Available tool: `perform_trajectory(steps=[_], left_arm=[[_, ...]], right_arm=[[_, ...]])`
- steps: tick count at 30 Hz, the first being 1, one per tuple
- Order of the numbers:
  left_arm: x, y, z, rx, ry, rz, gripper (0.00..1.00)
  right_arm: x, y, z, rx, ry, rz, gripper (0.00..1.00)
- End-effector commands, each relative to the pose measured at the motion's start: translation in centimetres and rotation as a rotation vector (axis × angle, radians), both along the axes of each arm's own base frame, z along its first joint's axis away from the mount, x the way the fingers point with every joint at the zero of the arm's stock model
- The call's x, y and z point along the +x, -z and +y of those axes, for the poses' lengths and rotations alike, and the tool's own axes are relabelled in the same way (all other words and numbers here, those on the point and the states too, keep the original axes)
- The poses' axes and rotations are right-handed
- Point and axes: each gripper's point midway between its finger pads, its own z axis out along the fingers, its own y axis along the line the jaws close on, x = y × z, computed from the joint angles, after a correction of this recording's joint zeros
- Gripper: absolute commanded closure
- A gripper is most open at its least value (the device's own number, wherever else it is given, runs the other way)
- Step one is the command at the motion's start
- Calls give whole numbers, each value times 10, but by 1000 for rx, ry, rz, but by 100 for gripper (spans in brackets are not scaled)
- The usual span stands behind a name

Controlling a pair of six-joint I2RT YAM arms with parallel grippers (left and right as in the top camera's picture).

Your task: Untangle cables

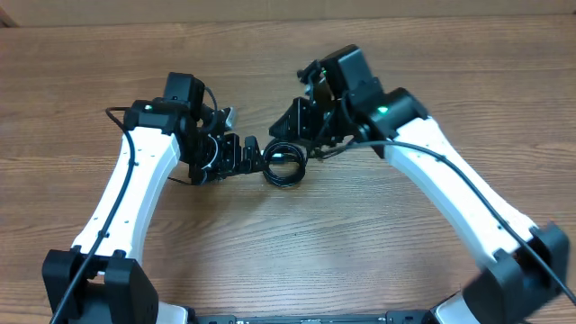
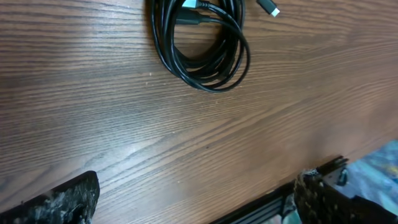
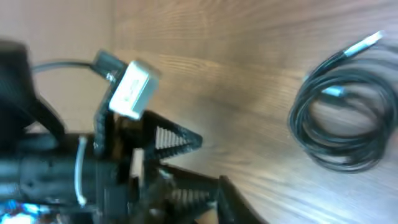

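The cables [image 1: 286, 166] lie as one small black coil on the wooden table between my two arms. In the left wrist view the coil [image 2: 202, 50] is at the top, with a loose silver-tipped plug [image 2: 268, 8] beside it. My left gripper [image 2: 193, 202] is open and empty, just short of the coil; overhead it [image 1: 250, 155] sits at the coil's left edge. My right gripper [image 1: 301, 126] hovers just behind the coil. The blurred right wrist view shows the coil [image 3: 345, 124] at the right with a silver tip, and my left gripper [image 3: 186, 165] open.
The table's front edge and a black rail [image 2: 273, 202] show at the bottom right of the left wrist view. The left arm's white camera box [image 3: 132, 91] and thick arm wires are close to the right wrist camera.
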Motion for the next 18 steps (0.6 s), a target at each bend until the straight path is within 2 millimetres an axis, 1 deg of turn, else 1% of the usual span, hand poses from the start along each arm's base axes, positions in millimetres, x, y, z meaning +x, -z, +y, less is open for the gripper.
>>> perform_trajectory(steps=[1,2,3,4,6,7,9,12,14,15,17,18], left_arm=[[7,4,12,95,-53,-2,0],[7,7,19,133,-109,18,0],[9,10,28,178,-183,38,1],[10,11,35,212,-239,48,1],[13,13,47,256,-340,63,1],[15,14,50,263,-369,67,0],[17,13,52,264,-391,64,1],[16,14,51,265,-388,67,1],[13,14,52,273,-378,74,0],[11,15,53,283,-378,80,0],[9,15,56,301,-376,87,0],[8,16,58,310,-377,88,1]], right_arm=[[21,2,-38,-200,169,-107,61],[23,13,-48,-259,213,-92,55],[23,24,-58,-313,248,-68,52],[22,34,-63,-346,263,-43,46],[17,54,-64,-380,267,19,20],[14,65,-64,-395,274,55,11],[9,88,-60,-426,268,105,6],[5,119,-56,-464,262,163,5],[8,133,-54,-476,262,180,7],[10,139,-53,-479,269,188,10],[13,152,-51,-485,278,211,27],[13,157,-50,-491,287,225,32]])
